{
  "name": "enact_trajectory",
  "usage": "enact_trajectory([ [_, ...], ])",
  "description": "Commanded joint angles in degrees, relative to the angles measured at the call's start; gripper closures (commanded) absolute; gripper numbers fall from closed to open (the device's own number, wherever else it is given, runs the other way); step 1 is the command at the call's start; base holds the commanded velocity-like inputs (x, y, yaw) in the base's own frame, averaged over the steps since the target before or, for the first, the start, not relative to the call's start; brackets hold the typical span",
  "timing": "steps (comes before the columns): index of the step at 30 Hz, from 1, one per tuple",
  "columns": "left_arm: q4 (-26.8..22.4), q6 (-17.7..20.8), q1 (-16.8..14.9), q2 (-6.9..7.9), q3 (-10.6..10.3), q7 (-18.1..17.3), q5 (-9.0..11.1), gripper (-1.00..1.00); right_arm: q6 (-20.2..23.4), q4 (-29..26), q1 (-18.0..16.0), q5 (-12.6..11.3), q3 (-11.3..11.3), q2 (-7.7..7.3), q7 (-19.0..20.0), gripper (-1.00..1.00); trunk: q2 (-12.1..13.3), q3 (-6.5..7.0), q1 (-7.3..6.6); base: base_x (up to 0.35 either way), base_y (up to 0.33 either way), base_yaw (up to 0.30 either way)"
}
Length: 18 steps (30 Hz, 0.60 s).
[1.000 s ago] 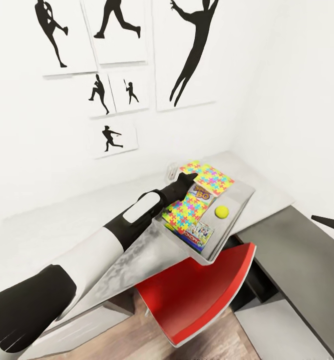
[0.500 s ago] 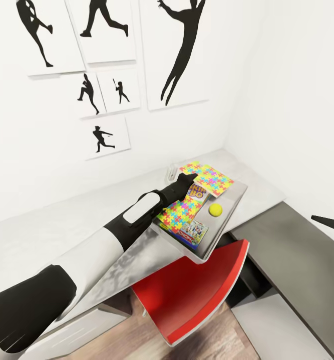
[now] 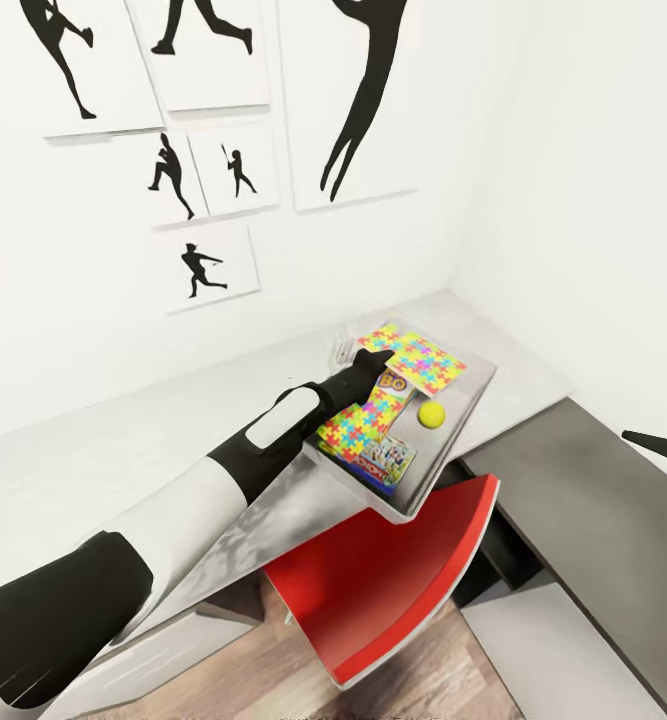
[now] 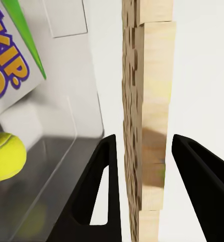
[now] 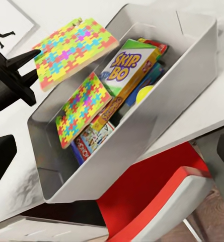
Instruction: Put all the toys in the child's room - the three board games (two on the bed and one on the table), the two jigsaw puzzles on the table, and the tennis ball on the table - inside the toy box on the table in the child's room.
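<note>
1. Left hand (image 4: 142,166) straddles the edge of a jigsaw puzzle (image 3: 414,357): in the left wrist view the thin wood-coloured sheet edge runs between the two black fingers (image 4: 99,191), with a gap visible on each side, so whether they actually pinch it I cannot tell.
2. In the right wrist view that sheet hangs tilted over the upper-left rim of the toy box (image 5: 142,131), not yet lying inside.
3. Toy box sits right of centre in the head frame on the table (image 3: 123,450). Inside: the second jigsaw puzzle (image 5: 84,108), Skip-Bo box (image 5: 129,68), Monopoly box (image 5: 94,138) and tennis ball (image 3: 431,414). A blue box edge beside the Skip-Bo is probably the third board game.
4. Judgement: last toy going in. Do it well by lowering the sheet flat over the stack and inside the rim, then opening the fingers wide and withdrawing straight back.
5. Obstacles: the box wall under the sheet's near edge; the leaning boxes; the ball, which could roll.
6. Red-seated chair (image 3: 393,570) sits lower centre in the head frame. Right hand's state: cannot tell.
</note>
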Motion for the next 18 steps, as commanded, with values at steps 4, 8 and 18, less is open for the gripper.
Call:
enact_trajectory([
  [4,-0.06,0.05,0.04,0.00,-0.02,0.28,0.42,1.00,0.22,0.01,-0.06,0.23,-0.04,-0.01,0.35,-1.00,-0.11,-0.47,0.03,0.000,0.000,0.000],
  [8,-0.07,0.04,0.09,0.00,-0.07,0.28,0.42,1.00,0.22,0.01,-0.06,0.23,-0.04,-0.07,0.35,-1.00,-0.11,-0.84,0.03,0.000,0.000,0.000],
  [18,-0.09,0.03,0.20,0.00,-0.34,0.28,0.42,1.00,0.22,0.01,-0.06,0.23,-0.04,-0.10,0.35,-1.00,-0.11,-1.78,0.03,0.000,0.000,0.000],
])
